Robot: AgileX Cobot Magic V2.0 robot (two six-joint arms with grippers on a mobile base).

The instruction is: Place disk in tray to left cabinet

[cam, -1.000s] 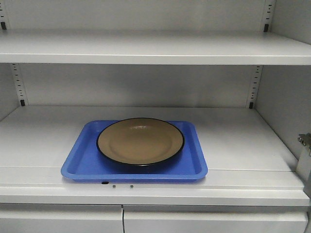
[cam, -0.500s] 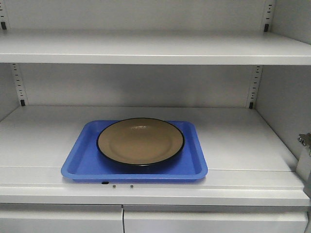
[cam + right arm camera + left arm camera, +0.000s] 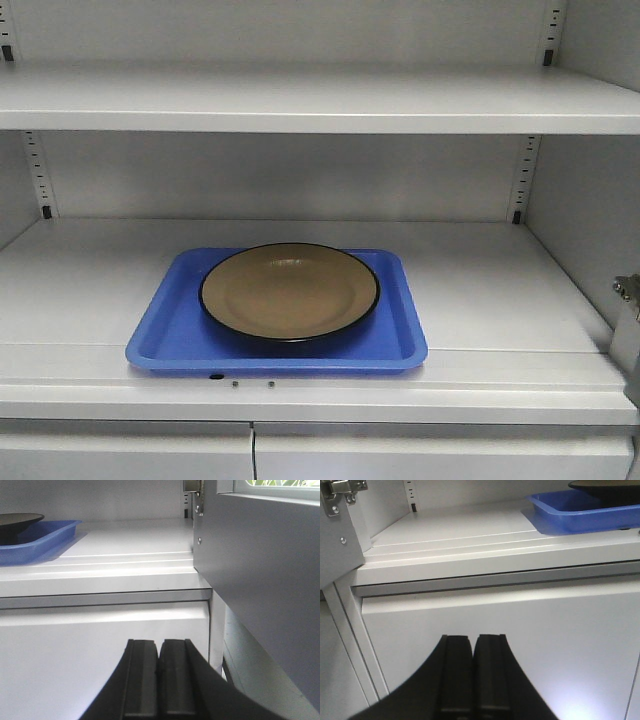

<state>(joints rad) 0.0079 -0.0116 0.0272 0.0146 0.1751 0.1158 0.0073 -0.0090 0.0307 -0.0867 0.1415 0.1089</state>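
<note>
A: Both grippers? From the front view, none in sight. The disk (image 3: 289, 291) lies flat in the tray (image 3: 170, 335), lower centre, on the cabinet (image 3: 300, 100) shelf.

B: Left wrist view: left gripper (image 3: 471, 672) pressed closed, empty, below the shelf edge; tray upper right.

A: Right wrist view: right gripper (image 3: 159, 677) likewise closed, empty; tray upper left. Placement looks done, so I'd hold both arms low, clear of the shelf.

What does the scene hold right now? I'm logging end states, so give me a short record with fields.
disk: lying flat in the tray, tan face up
tray: on the cabinet's middle shelf, near its front edge
cabinet: shelves open to view, lower doors closed
left tool: shut, empty, below shelf level, facing the lower door
right tool: shut, empty, below shelf level
contact: neither tool touches disk or tray
</note>
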